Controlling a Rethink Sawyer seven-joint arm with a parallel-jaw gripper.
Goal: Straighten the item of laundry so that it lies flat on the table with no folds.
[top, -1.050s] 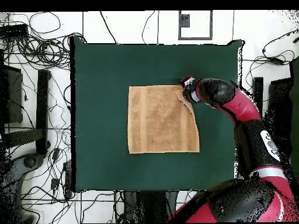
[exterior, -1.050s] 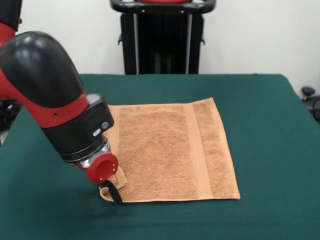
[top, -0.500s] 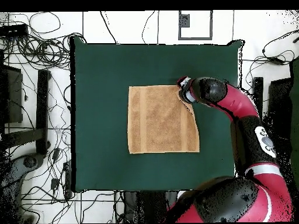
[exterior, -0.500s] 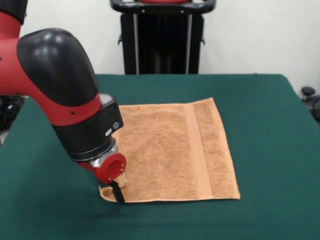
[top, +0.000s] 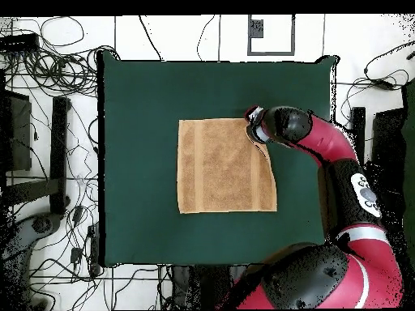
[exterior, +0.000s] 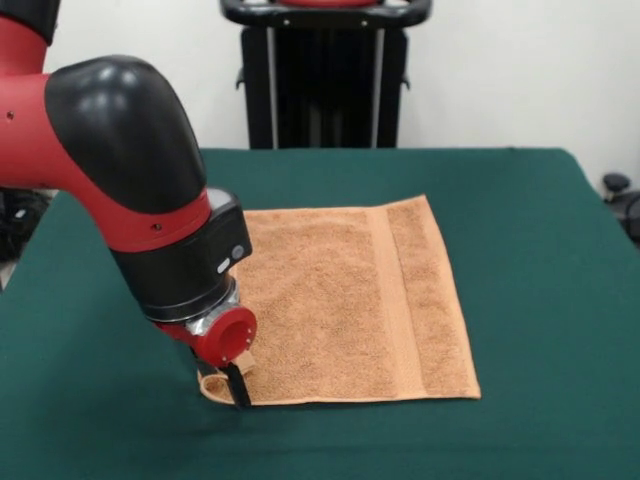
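The item of laundry, an orange-tan towel (exterior: 340,300), lies spread on the green table (exterior: 540,300), with one woven band running front to back near its right side. Its near-left corner is curled up off the felt. My gripper (exterior: 232,382) stands on that corner, open, with a black finger (exterior: 238,386) touching the cloth and a strip of towel rising between the fingers. In the overhead view the towel (top: 223,166) sits mid-table (top: 138,97) and my gripper (top: 254,123) is at its upper-right corner, where the edge is pulled slightly inward.
A black stand (exterior: 325,70) rises behind the table's far edge. Cables (top: 49,97) and equipment lie on the floor around the table. My arm (top: 332,154) reaches in over the table's right edge in the overhead view.
My arm's bulky wrist has swung slightly right in the front view. The gripper stays at the same towel corner, which remains curled up.
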